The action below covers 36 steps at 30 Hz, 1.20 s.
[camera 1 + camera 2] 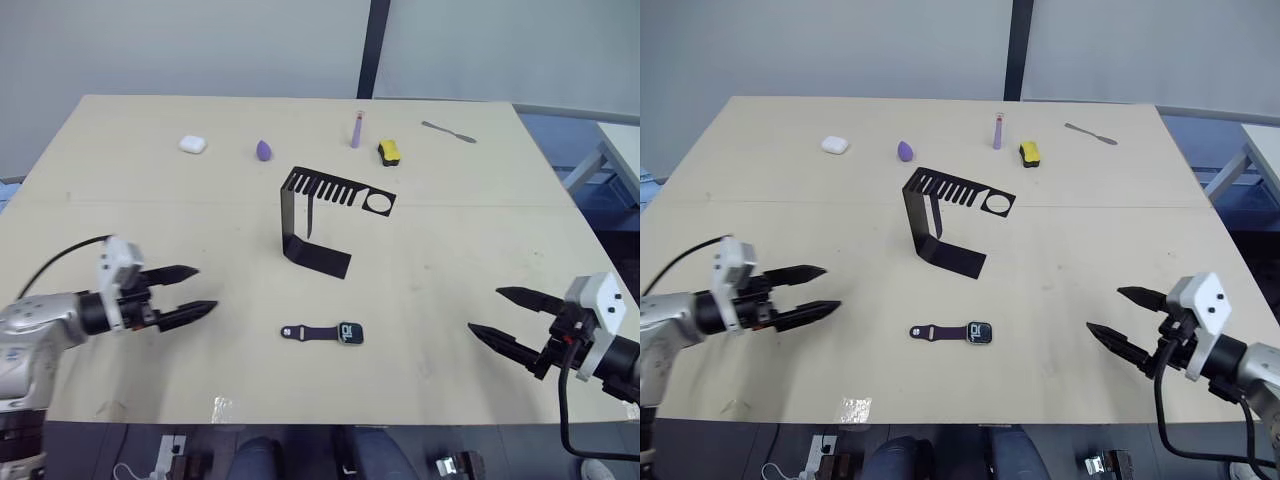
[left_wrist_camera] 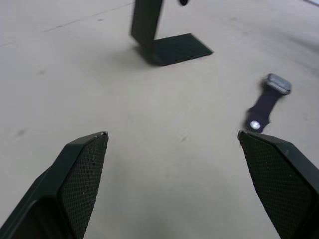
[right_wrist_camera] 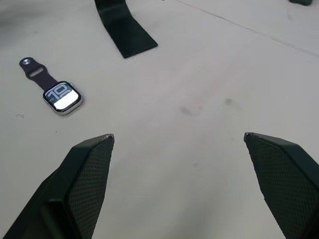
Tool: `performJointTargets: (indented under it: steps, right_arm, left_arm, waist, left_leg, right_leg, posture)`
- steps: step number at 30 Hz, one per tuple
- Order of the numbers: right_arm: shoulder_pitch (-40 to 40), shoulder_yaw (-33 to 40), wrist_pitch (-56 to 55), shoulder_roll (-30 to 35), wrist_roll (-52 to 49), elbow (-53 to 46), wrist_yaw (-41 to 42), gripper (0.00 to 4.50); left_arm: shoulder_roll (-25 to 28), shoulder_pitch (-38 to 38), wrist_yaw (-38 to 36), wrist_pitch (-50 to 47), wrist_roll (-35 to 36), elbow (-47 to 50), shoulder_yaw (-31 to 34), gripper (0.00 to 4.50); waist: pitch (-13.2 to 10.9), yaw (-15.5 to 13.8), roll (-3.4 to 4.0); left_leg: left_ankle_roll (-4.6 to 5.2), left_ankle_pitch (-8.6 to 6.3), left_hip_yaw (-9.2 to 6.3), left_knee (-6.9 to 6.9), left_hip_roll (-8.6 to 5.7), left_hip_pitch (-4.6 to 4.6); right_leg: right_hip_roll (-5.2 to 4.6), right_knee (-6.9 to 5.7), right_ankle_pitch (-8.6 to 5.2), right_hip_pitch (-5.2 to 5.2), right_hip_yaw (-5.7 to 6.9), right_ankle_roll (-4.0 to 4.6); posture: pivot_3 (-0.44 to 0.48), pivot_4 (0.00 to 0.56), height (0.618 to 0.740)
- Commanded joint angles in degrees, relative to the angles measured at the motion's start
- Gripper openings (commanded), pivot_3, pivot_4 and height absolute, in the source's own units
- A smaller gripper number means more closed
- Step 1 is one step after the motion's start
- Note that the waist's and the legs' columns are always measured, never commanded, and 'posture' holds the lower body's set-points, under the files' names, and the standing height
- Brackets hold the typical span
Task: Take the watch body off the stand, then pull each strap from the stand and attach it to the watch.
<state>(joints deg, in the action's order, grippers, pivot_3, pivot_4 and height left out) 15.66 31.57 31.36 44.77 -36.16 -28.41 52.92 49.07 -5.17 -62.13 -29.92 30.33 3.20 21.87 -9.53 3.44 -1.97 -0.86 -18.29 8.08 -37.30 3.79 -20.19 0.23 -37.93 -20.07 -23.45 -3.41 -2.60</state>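
The watch body [image 1: 351, 334] lies flat on the table in front of the stand [image 1: 288, 215], its screen up. One dark purple strap [image 1: 310, 331] is joined to its left side and lies flat. A second thin dark strap [image 1: 308, 216] hangs from the stand's slotted top arm. My left gripper [image 1: 205, 288] is open, low over the table, left of the watch and pointing at it. To the watch's right, my right gripper [image 1: 484, 309] is also open and points left. In the right wrist view the watch body [image 3: 62, 97] and the stand's base [image 3: 127, 32] lie ahead.
Along the far side stand a white earbud case [image 1: 193, 145], a purple teardrop sponge [image 1: 263, 150], an upright lilac tube [image 1: 356, 130], a yellow-and-black block [image 1: 389, 152] and a metal spatula tool [image 1: 448, 131]. Another table's corner [image 1: 620, 150] is at the right.
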Motion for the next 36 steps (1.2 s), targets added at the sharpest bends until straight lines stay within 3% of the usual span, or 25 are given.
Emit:
performJointTargets:
  steps: [1, 6, 10, 13, 20, 24, 31, 36]
  right_arm:
    - [-2.3, -2.2, 0.0, -0.3, -2.2, -2.5, -0.6, 4.44]
    - [-12.4, -13.9, 1.6, -3.6, -0.8, -3.4, -6.1, 4.44]
    - [-23.1, -26.2, 1.7, -9.8, 5.9, 1.4, -12.3, 4.44]
    - [-30.9, -33.9, 0.8, -16.0, 11.0, 8.6, -15.2, 3.56]
    - [-41.6, -42.6, -4.4, -25.1, 20.1, 23.3, -17.8, 0.04]
    - [-46.5, -43.2, -4.1, -29.1, 22.9, 31.2, -19.9, 0.04]
    - [-47.5, -46.3, 1.3, -29.2, 27.9, 36.2, -20.7, 0.04]
    - [-47.1, -46.0, 3.3, -29.5, 28.3, 35.4, -20.9, 0.04]
  left_arm:
    - [-0.4, -0.9, 0.3, 0.1, 2.0, 2.7, 0.3, 4.50]
    - [-7.0, -5.3, 6.7, -5.3, 8.2, 13.3, -3.1, 4.50]
    - [-11.3, -6.4, 12.0, -5.9, 8.7, 18.5, -5.6, 4.50]
    - [-13.7, -7.3, 15.1, -4.6, 7.5, 19.7, -7.1, 4.50]
    - [-14.3, -7.0, 17.1, -3.4, 6.6, 21.7, -9.9, 4.50]
    - [-14.7, -7.1, 18.0, -2.3, 5.8, 21.4, -10.6, 4.50]
    - [-17.1, -5.8, 23.1, 2.0, 0.3, 24.0, -13.9, 4.50]
    - [-23.0, -5.6, 30.9, 4.2, -5.0, 27.0, -18.7, 4.50]
  waist:
    - [0.0, -0.1, -0.01]
    - [0.0, -0.4, -0.04]
    - [0.0, 0.2, -0.05]
    - [0.0, 1.0, -0.02]
    - [0.0, 1.3, -0.01]
    - [0.0, 1.4, -0.01]
    - [0.0, 1.4, -0.03]
    - [0.2, 1.3, 0.00]
  left_leg:
    - [0.00, 0.00, 0.00, -0.01, -0.01, 0.00]
    - [0.02, -0.02, -0.03, -0.08, -0.04, -0.07]
    - [-0.04, 0.00, 0.02, -0.03, -0.02, -0.06]
    - [-0.13, 0.05, 0.05, -0.06, 0.00, -0.03]
    - [-0.15, 0.06, 0.09, -0.07, 0.01, -0.12]
    - [-0.16, 0.07, 0.09, -0.15, 0.02, -0.09]
    - [-0.15, 0.06, 0.09, -0.14, 0.02, -0.09]
    - [-0.15, 0.06, 0.08, -0.15, 0.02, -0.02]
  right_leg:
    - [-0.01, 0.01, 0.00, 0.00, 0.00, 0.00]
    - [-0.03, 0.00, 0.02, 0.00, 0.02, -0.04]
    - [0.01, 0.00, 0.03, -0.05, -0.03, -0.05]
    - [0.09, -0.09, 0.03, -0.10, -0.07, -0.02]
    - [0.08, -0.06, 0.00, -0.21, -0.07, 0.04]
    - [0.08, -0.20, -0.01, -0.21, -0.06, 0.05]
    - [0.04, -0.16, -0.01, -0.19, -0.04, 0.06]
    - [0.05, -0.20, -0.01, -0.11, -0.03, 0.06]
  posture:
    - [0.000, 0.150, 0.740]
    - [0.000, 0.150, 0.740]
    - [0.000, 0.150, 0.740]
    - [0.000, 0.150, 0.740]
    - [0.000, 0.150, 0.740]
    - [0.000, 0.150, 0.740]
    - [0.000, 0.150, 0.740]
    - [0.000, 0.150, 0.740]
